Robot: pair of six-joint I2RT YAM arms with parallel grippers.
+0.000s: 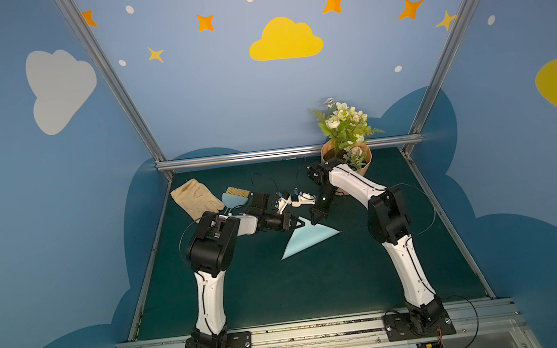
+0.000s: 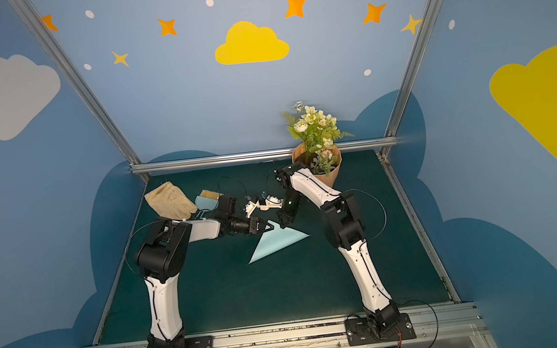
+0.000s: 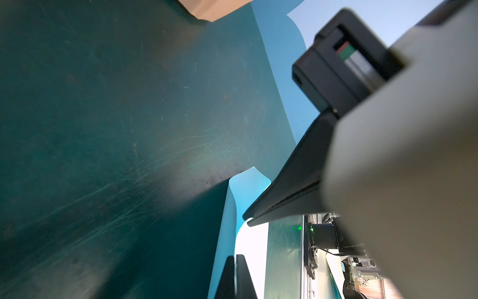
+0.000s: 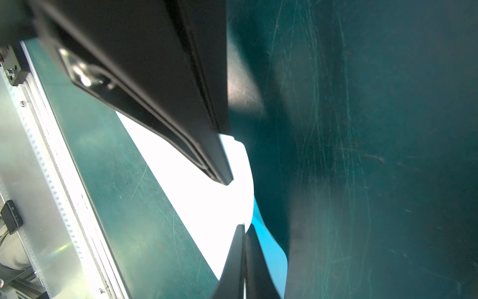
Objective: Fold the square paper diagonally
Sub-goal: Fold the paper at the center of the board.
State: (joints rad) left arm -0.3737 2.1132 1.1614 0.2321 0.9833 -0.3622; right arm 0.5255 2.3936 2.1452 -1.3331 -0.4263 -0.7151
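Nearest, arm bases bolt to the front rail. Beyond, mid-counter, the square paper lies folded into a triangle, its long edge running front-left to right and its apex pointing back. The left gripper and right gripper meet there, jaws closed, pinching the curled corner. From above they hide that corner, and glare whitens it in the wrist views.

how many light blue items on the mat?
2. The paper, a triangle in the middle of the mat; the dustpan, back left beside the glove. More may be hidden.
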